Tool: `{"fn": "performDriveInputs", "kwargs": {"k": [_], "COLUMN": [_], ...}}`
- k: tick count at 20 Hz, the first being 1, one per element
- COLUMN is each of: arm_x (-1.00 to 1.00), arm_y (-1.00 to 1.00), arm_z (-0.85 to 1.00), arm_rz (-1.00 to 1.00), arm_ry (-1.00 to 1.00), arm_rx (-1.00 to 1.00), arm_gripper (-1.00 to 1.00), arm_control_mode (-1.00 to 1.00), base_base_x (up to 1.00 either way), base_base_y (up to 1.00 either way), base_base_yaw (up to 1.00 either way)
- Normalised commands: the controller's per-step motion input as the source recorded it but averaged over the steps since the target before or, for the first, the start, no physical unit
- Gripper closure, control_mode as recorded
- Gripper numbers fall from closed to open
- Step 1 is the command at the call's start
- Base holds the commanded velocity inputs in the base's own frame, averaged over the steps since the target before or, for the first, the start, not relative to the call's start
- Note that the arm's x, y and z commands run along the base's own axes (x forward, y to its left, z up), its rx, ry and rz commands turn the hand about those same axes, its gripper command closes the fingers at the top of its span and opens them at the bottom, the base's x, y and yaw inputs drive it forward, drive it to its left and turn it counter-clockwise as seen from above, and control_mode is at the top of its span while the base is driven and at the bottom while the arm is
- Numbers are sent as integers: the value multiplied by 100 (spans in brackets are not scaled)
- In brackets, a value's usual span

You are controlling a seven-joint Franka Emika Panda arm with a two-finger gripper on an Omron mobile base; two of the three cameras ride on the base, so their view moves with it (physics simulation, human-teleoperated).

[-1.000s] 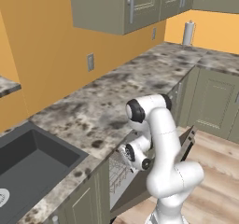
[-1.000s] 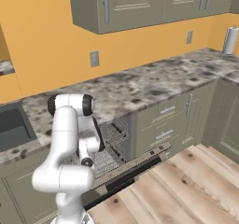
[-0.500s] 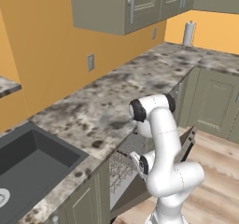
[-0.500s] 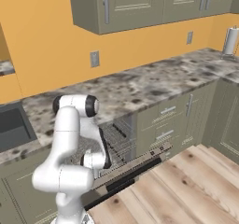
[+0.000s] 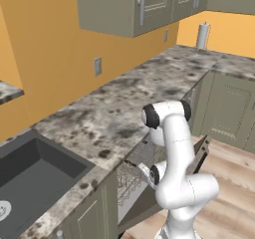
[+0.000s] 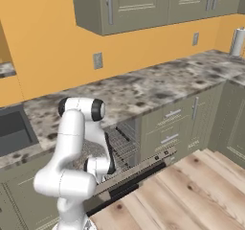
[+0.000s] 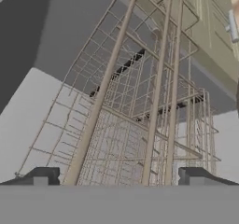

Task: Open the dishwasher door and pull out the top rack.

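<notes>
The dishwasher door (image 6: pixel 128 172) hangs lowered and open, with its dark bar handle toward the wooden floor; its edge also shows beside the arm (image 5: pixel 200 154). Inside the opening sits the top rack (image 6: pixel 120 143), a light grey wire basket, seen too under the counter (image 5: pixel 129 179). My arm bends down over the door, the hand low at the rack's front. In the hand view the rack (image 7: pixel 140 120) stretches away close in front of my gripper (image 7: pixel 119 177). The jaws stand wide open, with rack wires running between the fingertips (image 7: pixel 43 175) but not pinched.
A speckled stone counter (image 5: pixel 124 101) runs above the dishwasher. A black sink (image 5: pixel 30 176) lies to the left. Olive drawers (image 6: pixel 168 123) stand right of the opening, and a paper towel roll (image 5: pixel 201 35) in the far corner. Wooden floor (image 6: pixel 196 190) lies in front.
My hand has sunk a little lower and drawn back outward from the opening. The door and the rack have not moved, and the jaws have stayed wide.
</notes>
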Motion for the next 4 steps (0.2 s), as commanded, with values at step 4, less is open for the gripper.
{"fn": "performDriveInputs", "kwargs": {"k": [4], "arm_x": [2], "arm_y": [7], "arm_z": [6], "arm_rz": [-20], "arm_ry": [72], "arm_rx": [-45], "arm_gripper": [-100], "arm_control_mode": [-100], "base_base_x": [0], "base_base_y": [0], "base_base_yaw": [0]}}
